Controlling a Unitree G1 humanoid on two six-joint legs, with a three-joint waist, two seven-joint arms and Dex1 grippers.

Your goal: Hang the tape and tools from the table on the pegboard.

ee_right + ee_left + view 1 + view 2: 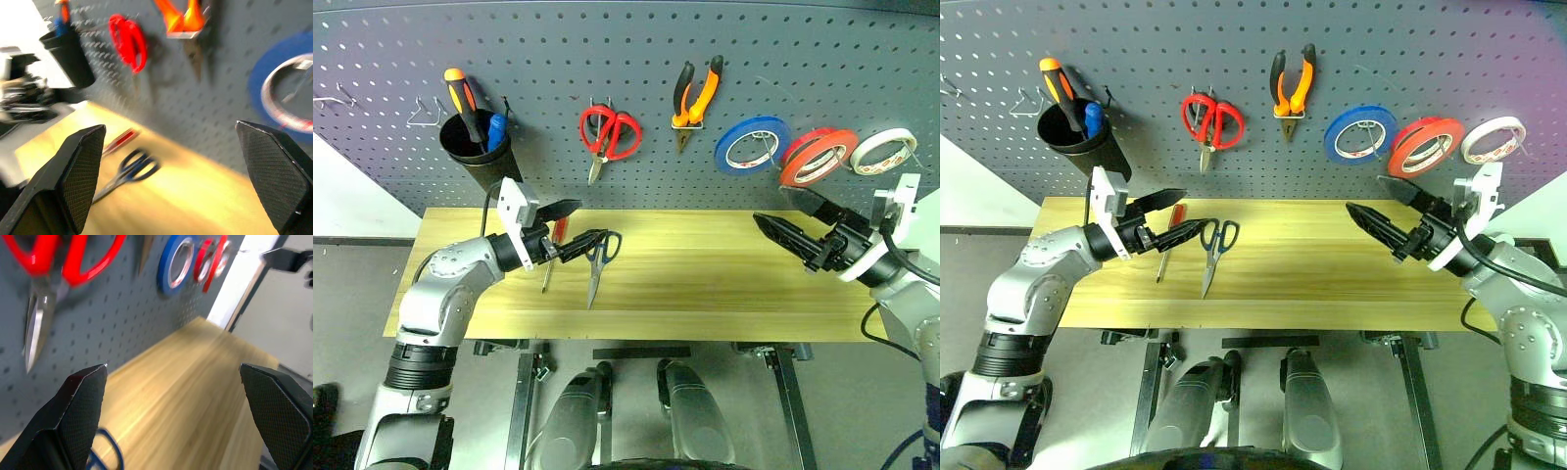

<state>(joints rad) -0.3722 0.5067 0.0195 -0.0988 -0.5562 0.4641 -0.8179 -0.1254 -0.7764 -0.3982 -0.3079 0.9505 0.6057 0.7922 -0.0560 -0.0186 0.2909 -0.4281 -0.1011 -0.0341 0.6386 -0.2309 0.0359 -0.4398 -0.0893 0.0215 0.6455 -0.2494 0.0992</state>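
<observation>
On the pegboard (626,39) we've already got the orange-red tape (818,157) hanging on a hook, sitting between a blue roll (752,144) and a white roll (883,150). The orange-and-black pliers (696,96) are up there too, nose down, just right of the red-handled scissors (608,136). Over at the left end there's a black cup (476,149) on the board with an orange-and-black screwdriver (463,98) and something blue-handled poking out of it.

Still lying on the table (705,284): the dark-handled scissors (599,262), blades pointing toward the near edge, and right beside them on the left the slim red-handled screwdriver (553,253).

Our left gripper (576,227) hovers over the table's left part, just next to those two tools, fingers spread wide with nothing between them; from the head camera it partly overlaps the scissor handles, and we can't tell if it touches them. Our right gripper (787,219) hangs above the table's right end, below the tape rolls, fingers also wide apart and empty, pointing toward the middle.
</observation>
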